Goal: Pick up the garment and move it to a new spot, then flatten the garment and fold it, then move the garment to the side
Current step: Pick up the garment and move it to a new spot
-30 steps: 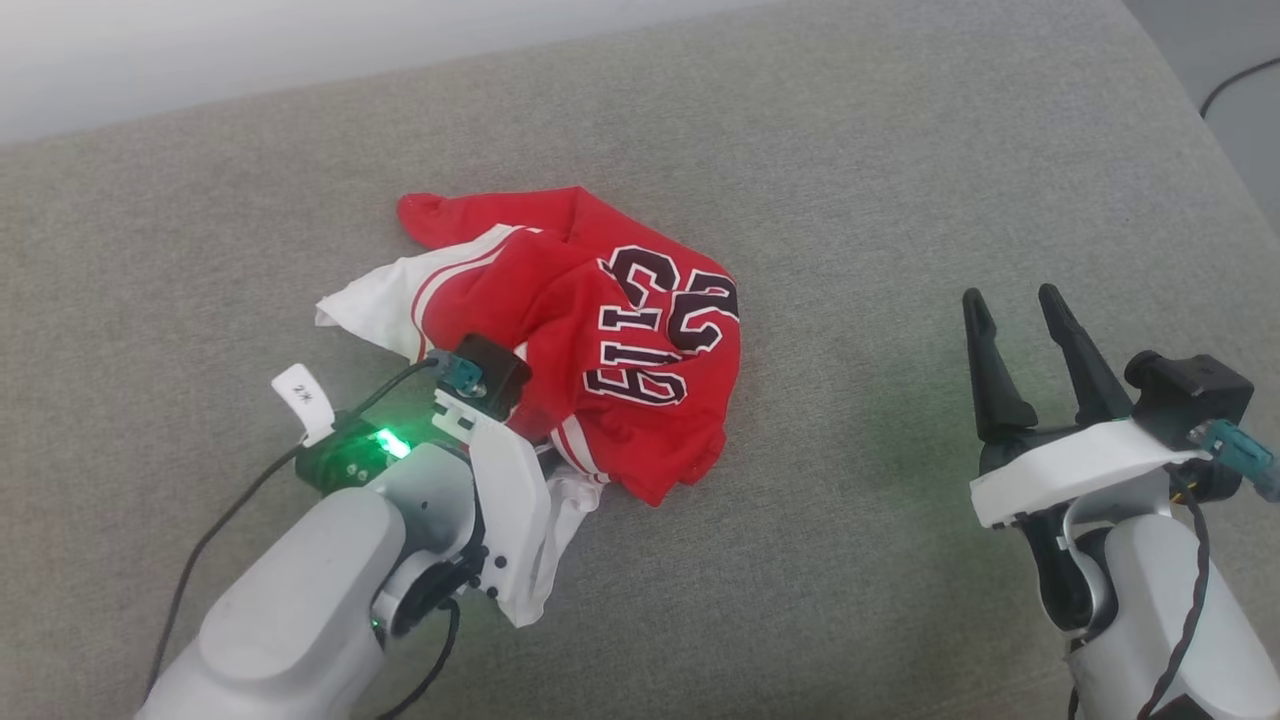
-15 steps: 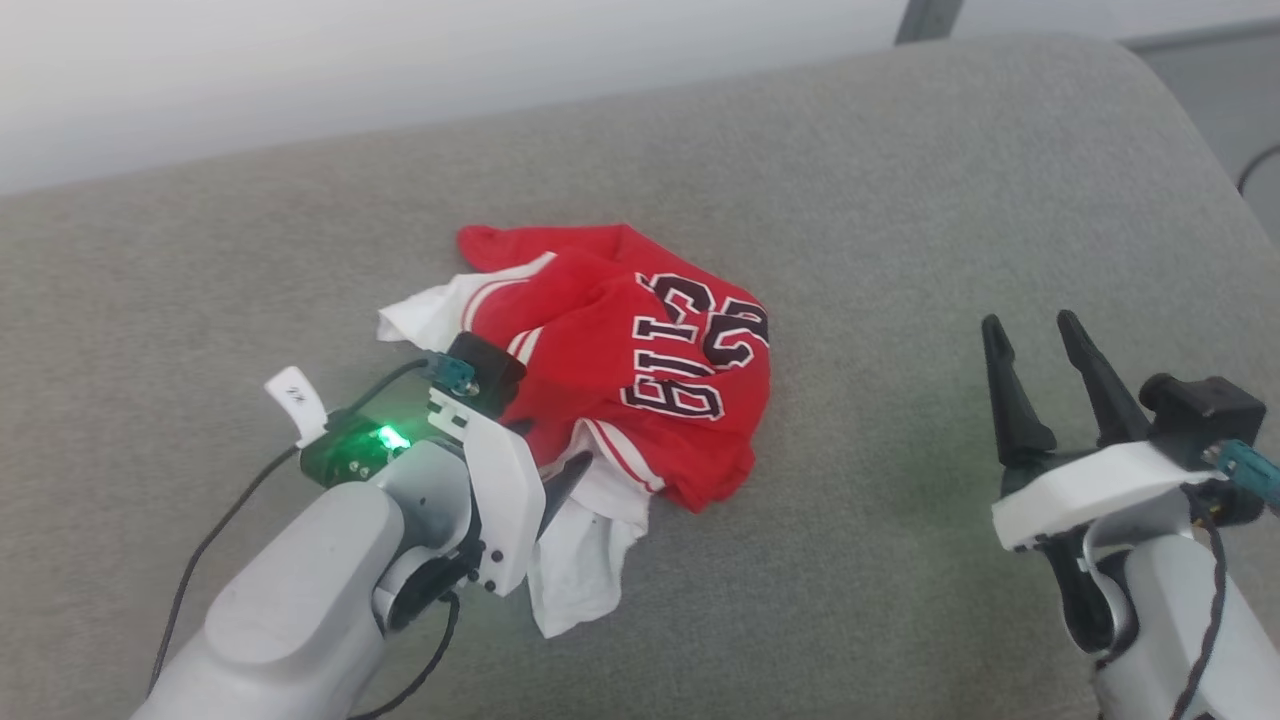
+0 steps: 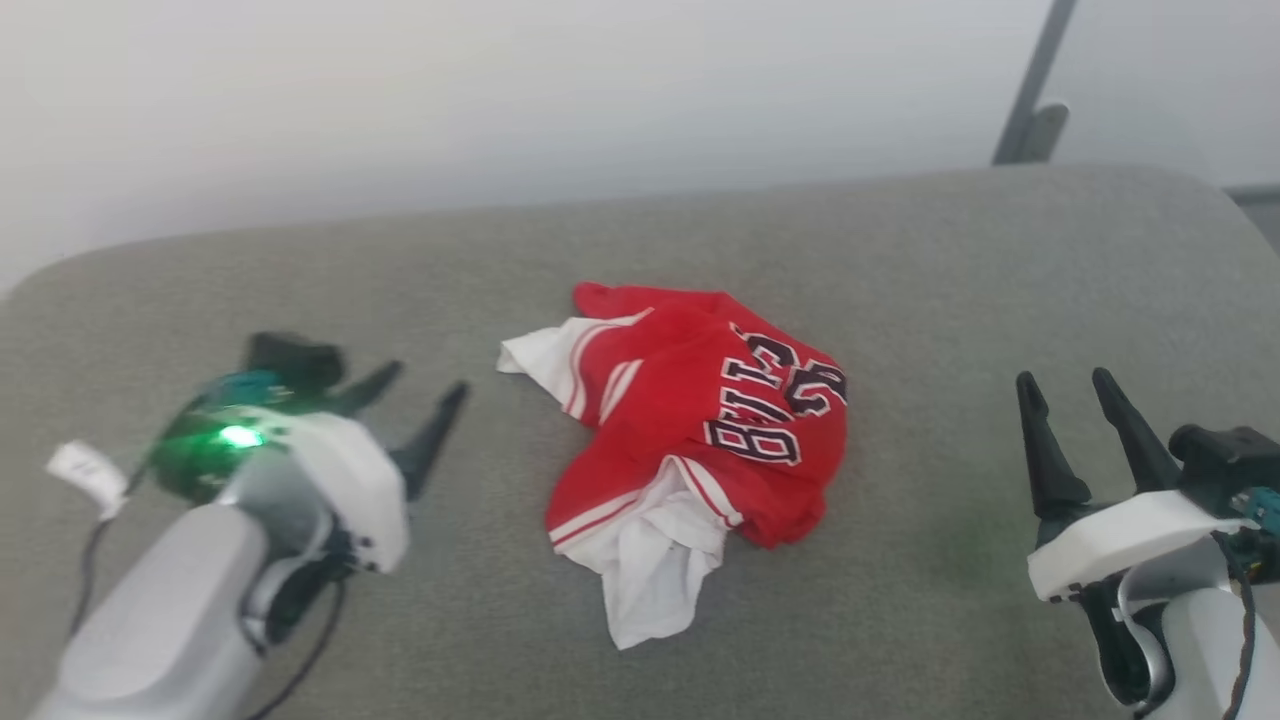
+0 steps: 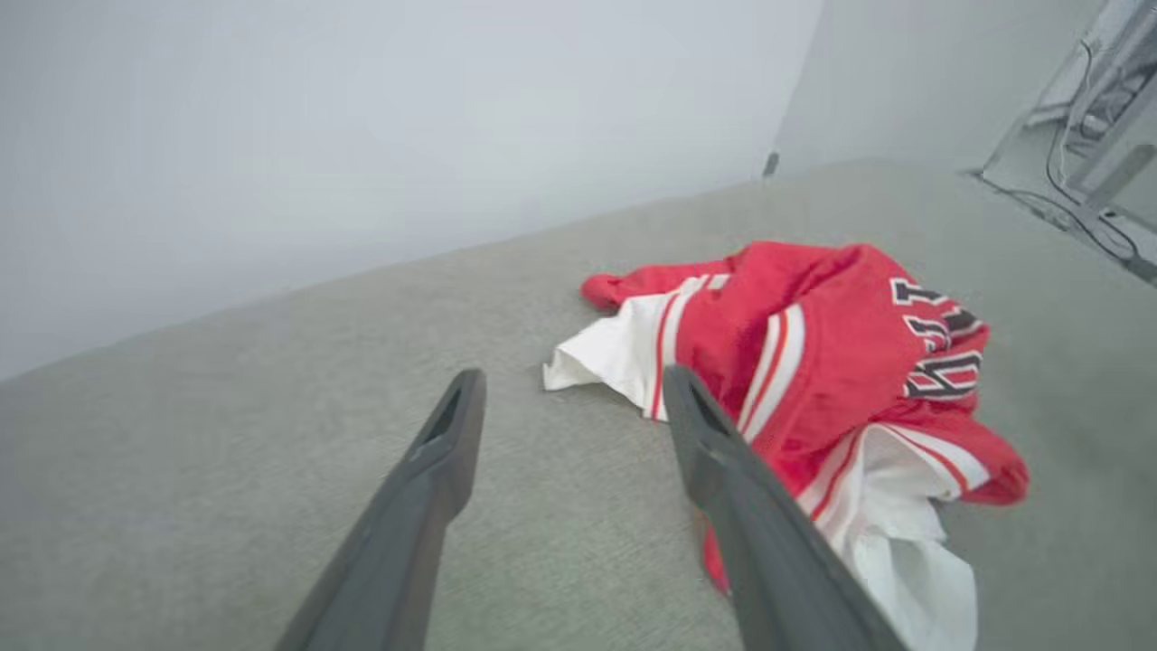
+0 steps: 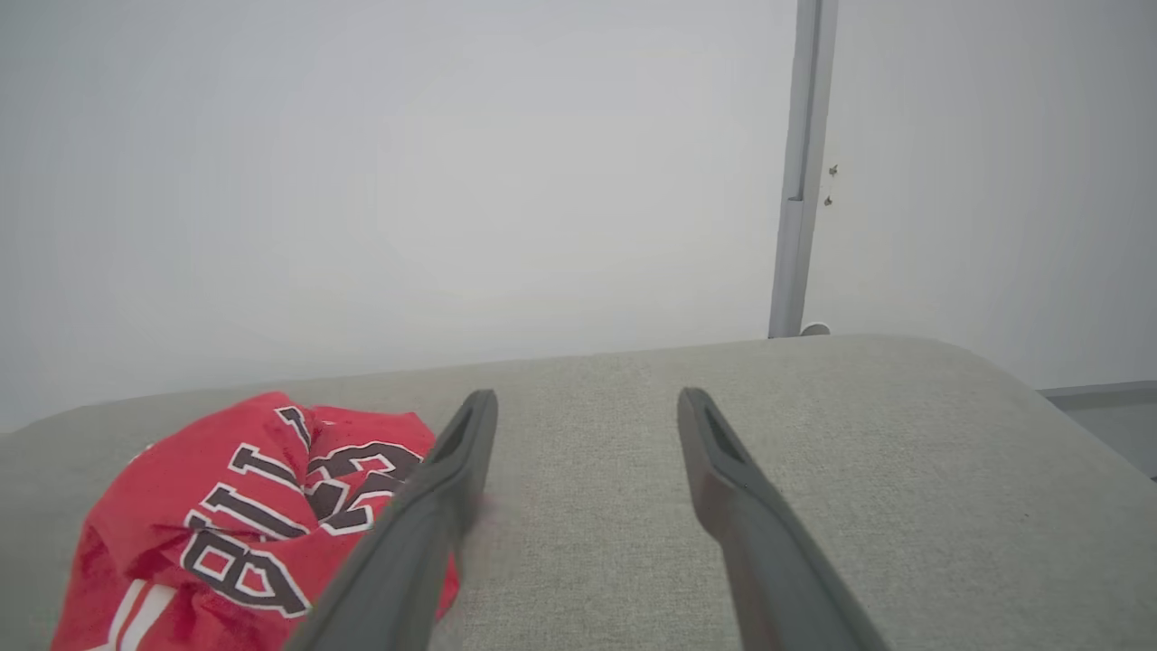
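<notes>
Garment (image 3: 700, 440) lies crumpled in a heap around the middle of the grey cushion (image 3: 900, 260). The dark print faces up and a white flap trails toward the near edge. Nothing is holding it.

Left gripper (image 3: 428, 380) is released with jaws spread and empty. It sits toward the cushion's left edge, apart from the cloth, fingers aimed at it.

Right gripper (image 3: 1062, 380) is also spread wide and empty, toward the right edge, well apart from the garment.
</notes>
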